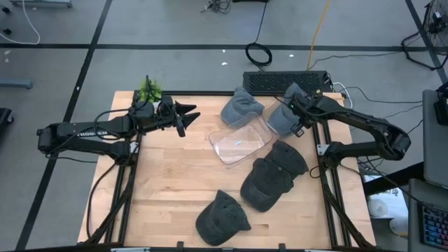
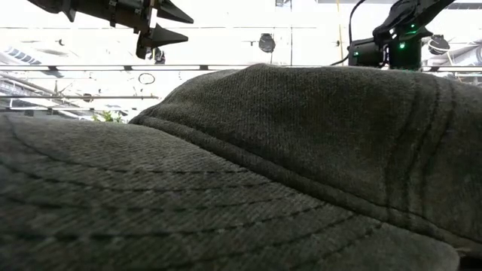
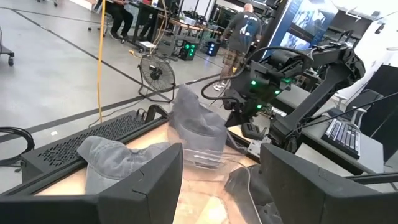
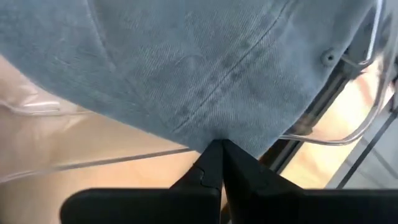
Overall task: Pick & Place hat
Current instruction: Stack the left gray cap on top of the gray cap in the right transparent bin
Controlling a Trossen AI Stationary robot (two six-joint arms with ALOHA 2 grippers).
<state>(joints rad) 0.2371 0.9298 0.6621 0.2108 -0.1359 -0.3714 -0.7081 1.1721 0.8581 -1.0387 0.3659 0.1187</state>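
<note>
Only the left gripper idles: right gripper (image 4: 219,163) seemingly pinches grey hat (image 4: 205,62); left gripper (image 1: 187,115) spread.

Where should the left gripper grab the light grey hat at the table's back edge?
Take the light grey hat by the raised fold of its crumpled crown, coming from above; it lies slumped beside the clear tray, offering no flat brim. The left gripper hangs open nearby.

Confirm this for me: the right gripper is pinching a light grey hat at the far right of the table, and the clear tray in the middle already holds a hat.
Wrong on one count: the clear tray is empty, as the high view shows. The rest stands: the right gripper has its fingers shut on the light grey hat at the far right of the table.
</note>
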